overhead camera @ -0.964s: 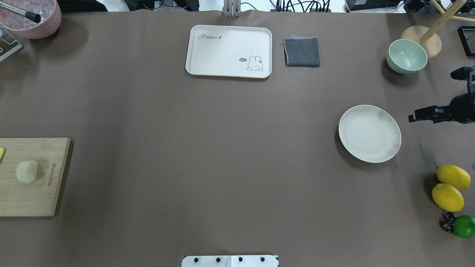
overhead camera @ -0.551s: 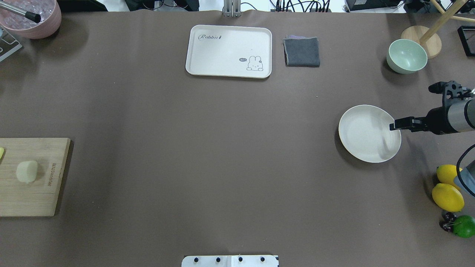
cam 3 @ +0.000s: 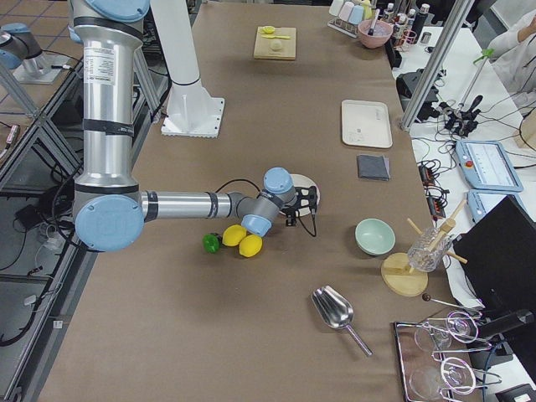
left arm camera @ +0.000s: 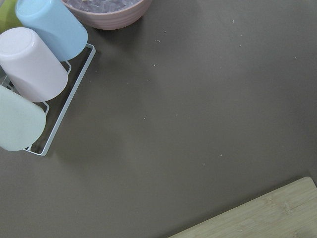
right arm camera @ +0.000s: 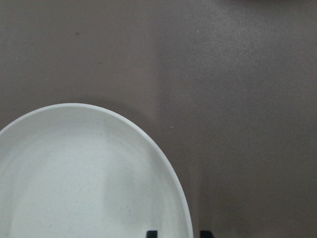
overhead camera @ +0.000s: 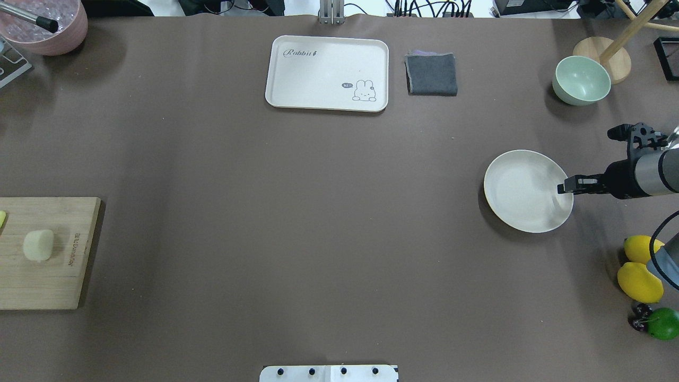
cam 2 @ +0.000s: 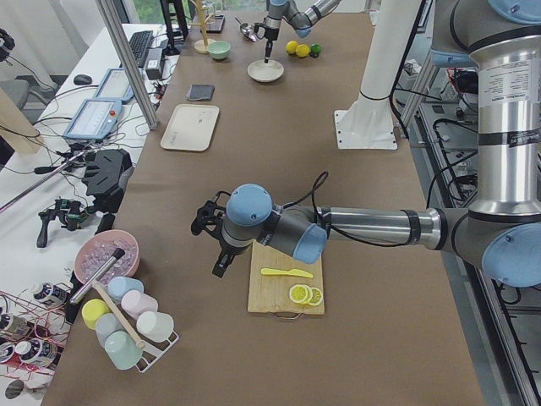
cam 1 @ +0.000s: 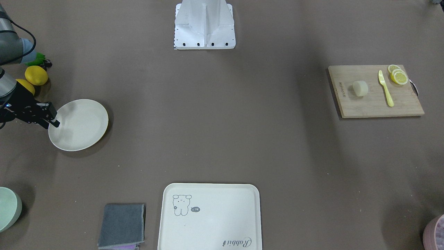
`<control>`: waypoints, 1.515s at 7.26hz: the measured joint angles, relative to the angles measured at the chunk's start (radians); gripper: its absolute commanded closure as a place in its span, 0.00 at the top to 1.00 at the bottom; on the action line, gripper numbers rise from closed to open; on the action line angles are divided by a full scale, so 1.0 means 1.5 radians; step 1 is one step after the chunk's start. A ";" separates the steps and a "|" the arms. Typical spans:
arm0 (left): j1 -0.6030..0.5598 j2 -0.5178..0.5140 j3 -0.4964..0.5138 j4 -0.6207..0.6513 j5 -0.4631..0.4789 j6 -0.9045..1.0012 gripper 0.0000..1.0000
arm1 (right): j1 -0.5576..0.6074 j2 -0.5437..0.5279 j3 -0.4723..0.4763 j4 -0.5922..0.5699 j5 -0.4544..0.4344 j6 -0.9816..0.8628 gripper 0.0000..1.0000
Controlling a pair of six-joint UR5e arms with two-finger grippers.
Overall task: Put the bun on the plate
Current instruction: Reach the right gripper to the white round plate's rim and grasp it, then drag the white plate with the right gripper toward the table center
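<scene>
Two arms, well apart, one at each end of the tabletop.

Right gripper: at the right rim of the plate, right-centre in the overhead view. In its wrist view two dark fingers show at the bottom edge, a narrow gap between them, with the plate's rim running down through that gap. Cannot tell whether either one touches it. The plate's bowl is bare.

Near that end: lemons and a lime at lower right, close under the arm, and a green bowl at upper right. The plate stands apart from all of them.

Bun: on the cutting board at the overhead view's left edge, sitting inward of the board's right edge. In the front-facing view a yellow knife and lemon slices lie to the bun's right, not touching it.

Left gripper: seen only in the left side view, just off the board's edge on the cup-rack side. Cannot tell its finger spread. Its wrist view shows bare tabletop, a board corner at lower right and cups at upper left.

Open room: a broad bare brown stretch runs between board and plate. A tray and a grey cloth sit along the top edge.
</scene>
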State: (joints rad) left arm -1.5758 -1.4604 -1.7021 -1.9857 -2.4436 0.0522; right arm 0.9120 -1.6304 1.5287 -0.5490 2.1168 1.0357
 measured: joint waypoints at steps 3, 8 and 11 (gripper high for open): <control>0.000 0.002 0.001 -0.001 0.000 0.000 0.98 | -0.004 -0.005 0.006 0.000 -0.007 -0.001 0.00; 0.000 0.001 0.004 -0.001 0.000 0.000 0.98 | -0.075 0.098 0.068 -0.066 -0.072 0.174 0.00; 0.002 0.001 0.004 0.000 0.000 -0.001 0.98 | -0.191 0.244 0.120 -0.251 -0.192 0.317 0.00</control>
State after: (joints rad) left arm -1.5729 -1.4588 -1.6966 -1.9852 -2.4436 0.0507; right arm 0.6248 -1.2641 1.7092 -0.9262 1.8286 1.5107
